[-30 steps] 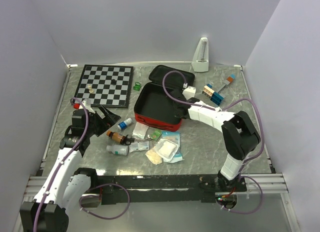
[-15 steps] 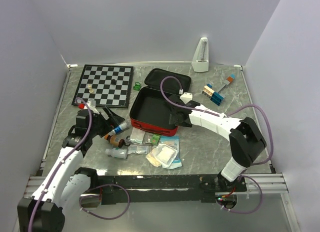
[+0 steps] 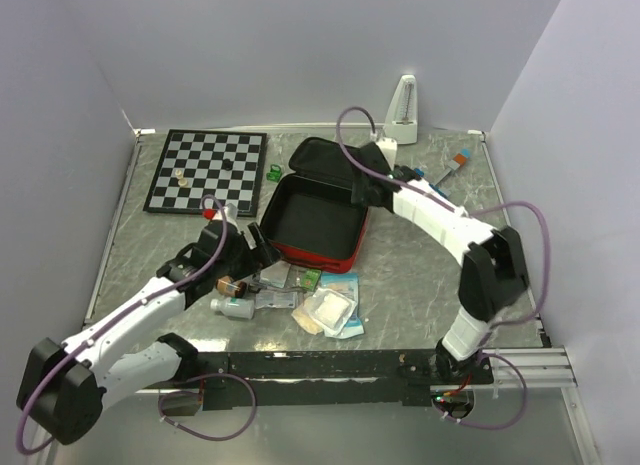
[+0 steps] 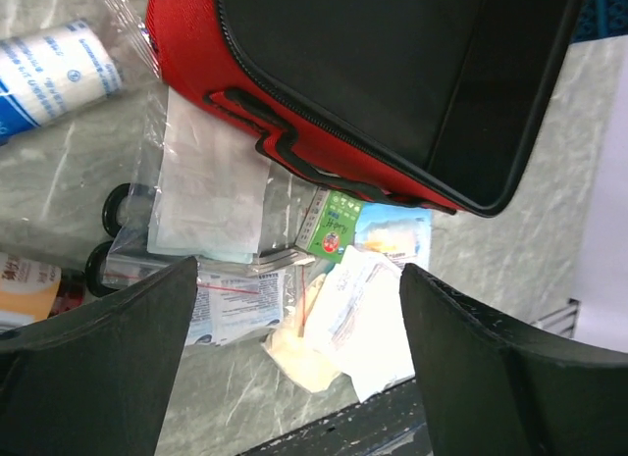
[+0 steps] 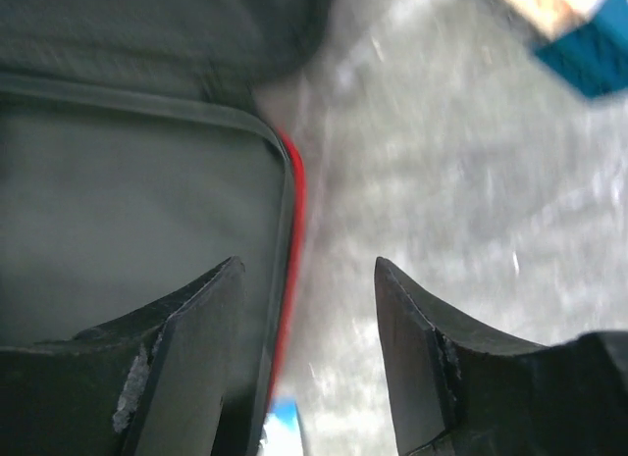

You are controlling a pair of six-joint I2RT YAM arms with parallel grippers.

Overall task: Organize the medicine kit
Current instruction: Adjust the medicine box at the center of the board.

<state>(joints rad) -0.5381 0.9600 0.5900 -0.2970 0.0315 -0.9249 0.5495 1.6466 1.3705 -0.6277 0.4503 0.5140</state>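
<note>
The medicine kit lies open at mid-table, a red case with black lining, its lid laid back. My right gripper hangs open over the kit's far right corner; in the right wrist view the red rim runs under the open gripper, nothing held. My left gripper is open by the kit's front left corner. In the left wrist view it stands wide above loose packets, a gauze bag and a green box beside the red wall.
Small bottles and more packets lie in front of the kit. A chessboard is at the back left, a white metronome at the back, coloured blocks at the back right. A bandage roll lies left.
My right gripper let go of the kit's front right wall, opened and moved back to the far right corner. The kit slid slightly left. My left arm swung right toward the kit's front.
</note>
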